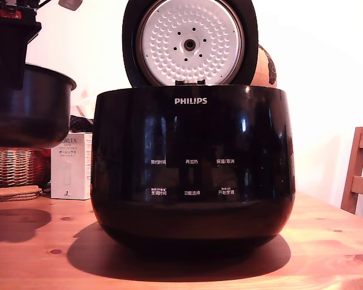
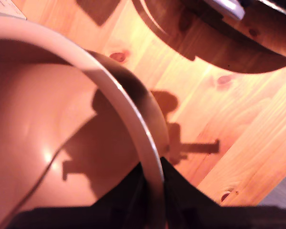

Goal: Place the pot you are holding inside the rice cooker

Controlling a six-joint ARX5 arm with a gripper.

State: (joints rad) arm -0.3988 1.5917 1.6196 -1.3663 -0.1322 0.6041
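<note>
Currently I hold the pot [image 1: 27,106] aloft at the exterior view's left, jaws clamped across its rim, clear of the surface [image 1: 36,241], beside the open rice cooker [image 1: 190,169] for lowering in.

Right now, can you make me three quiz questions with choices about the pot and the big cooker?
1. Where is the pot?
A. inside the rice cooker
B. held up on the exterior view's left of it
C. lying on the table

2. What colour is the rice cooker body?
A. white
B. red
C. black

3. The cooker's lid is
A. open, standing up
B. shut
C. missing

Answers: B, the pot hangs above the wooden table; C, glossy black; A, the dimpled inner plate faces us. The hand pinches the pot's rim.
</note>
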